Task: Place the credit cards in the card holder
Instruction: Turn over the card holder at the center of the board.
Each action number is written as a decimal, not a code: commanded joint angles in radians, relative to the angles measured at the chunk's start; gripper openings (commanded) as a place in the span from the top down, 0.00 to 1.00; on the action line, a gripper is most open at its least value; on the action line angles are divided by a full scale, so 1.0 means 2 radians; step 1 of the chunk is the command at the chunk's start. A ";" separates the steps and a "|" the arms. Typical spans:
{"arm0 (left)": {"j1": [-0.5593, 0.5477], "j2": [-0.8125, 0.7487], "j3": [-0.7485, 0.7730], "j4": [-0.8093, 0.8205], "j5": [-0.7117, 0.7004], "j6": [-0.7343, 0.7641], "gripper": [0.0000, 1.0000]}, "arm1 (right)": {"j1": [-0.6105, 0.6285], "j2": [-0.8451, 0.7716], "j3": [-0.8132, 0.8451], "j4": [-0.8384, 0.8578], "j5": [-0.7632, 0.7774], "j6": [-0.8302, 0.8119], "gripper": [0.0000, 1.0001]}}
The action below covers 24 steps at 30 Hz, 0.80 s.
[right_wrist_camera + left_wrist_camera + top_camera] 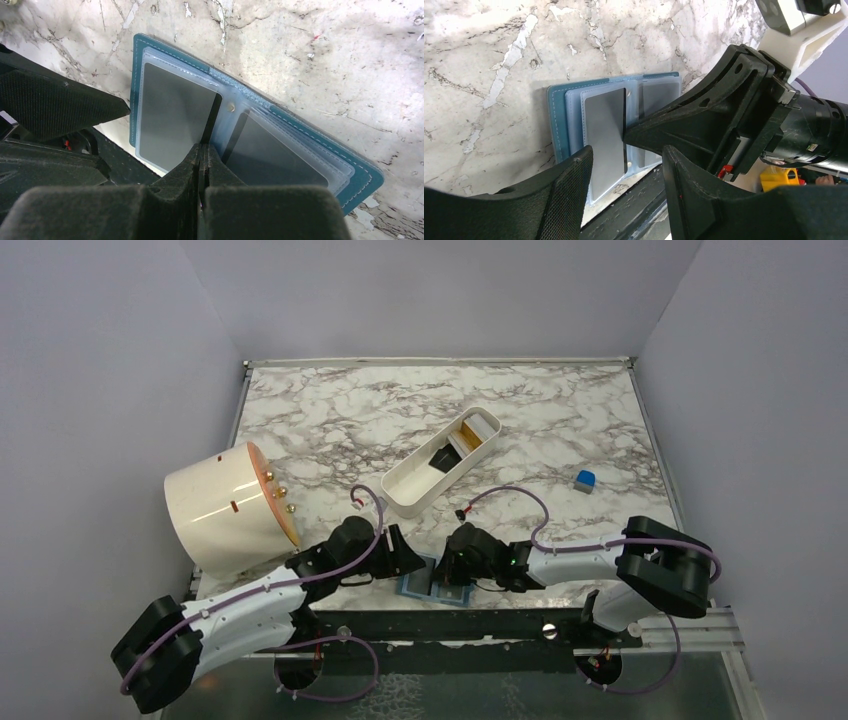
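The teal card holder (pixel 425 588) lies open at the table's near edge, between both grippers. A dark credit card (pixel 172 117) sits almost wholly inside its left clear pocket, grey through the plastic, with a narrow black strip still out. My right gripper (pixel 201 146) is shut on that strip. A second dark card (pixel 275 155) fills the right pocket. My left gripper (pixel 626 155) hovers open over the holder's (pixel 556 115) left edge, with nothing between its fingers. More credit cards (pixel 462 440), black, white and gold, lie in the white tray (pixel 405 490).
A cream cylinder (pixel 225 508) lies on its side at the left, close to the left arm. A small blue cube (pixel 585 479) sits at the right. The holder lies right at the table's dark front rail (pixel 644 200).
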 commanded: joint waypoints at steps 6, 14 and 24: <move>-0.002 0.023 -0.004 0.027 0.007 0.000 0.45 | 0.005 0.020 -0.014 -0.013 0.002 0.000 0.99; -0.002 0.014 -0.004 0.018 0.001 0.002 0.45 | 0.005 0.021 -0.014 -0.013 0.003 0.001 0.99; -0.002 0.014 0.003 -0.002 -0.010 0.012 0.45 | 0.005 0.021 -0.011 -0.015 0.003 0.000 0.99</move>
